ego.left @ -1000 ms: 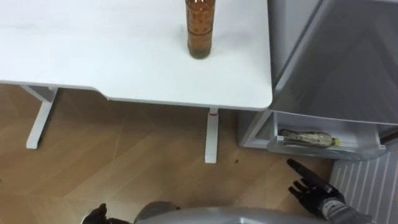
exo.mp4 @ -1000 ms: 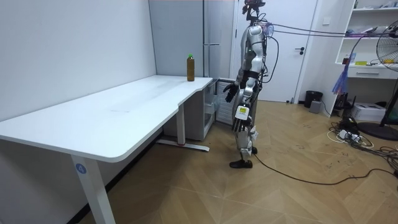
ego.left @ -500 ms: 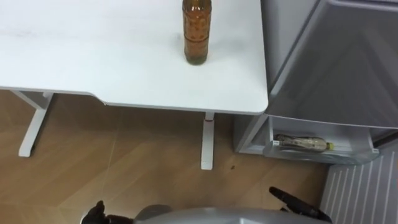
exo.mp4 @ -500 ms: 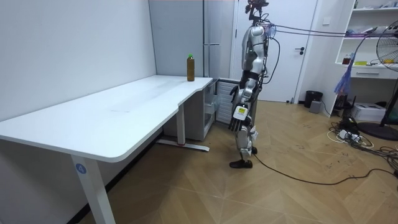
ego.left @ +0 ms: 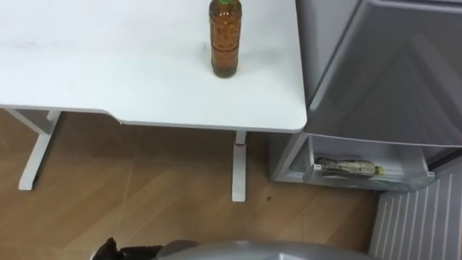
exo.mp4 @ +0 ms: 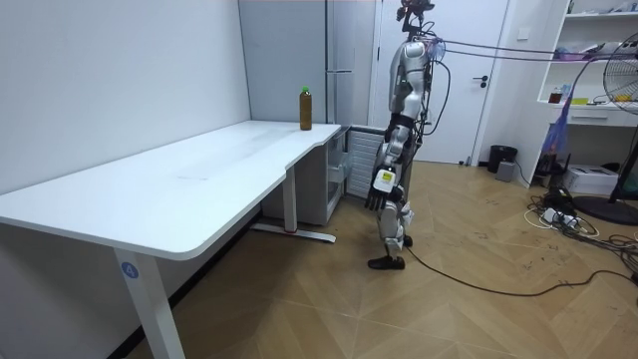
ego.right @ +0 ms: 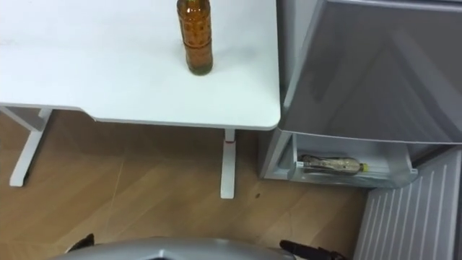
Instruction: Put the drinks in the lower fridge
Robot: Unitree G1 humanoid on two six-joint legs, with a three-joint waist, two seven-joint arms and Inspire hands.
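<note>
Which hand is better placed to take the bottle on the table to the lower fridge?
Probably the right hand: the bottle stands toward the right of the table, and the open fridge drawer lies on that side.

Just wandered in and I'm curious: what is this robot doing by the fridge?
The robot stands at the end of the white table, beside the open lower fridge. One brown drink bottle stands upright on the table, near its fridge-side edge; a second bottle already lies on its side in the lower fridge. The left hand and right hand hang low by its body, away from both bottles.
</note>
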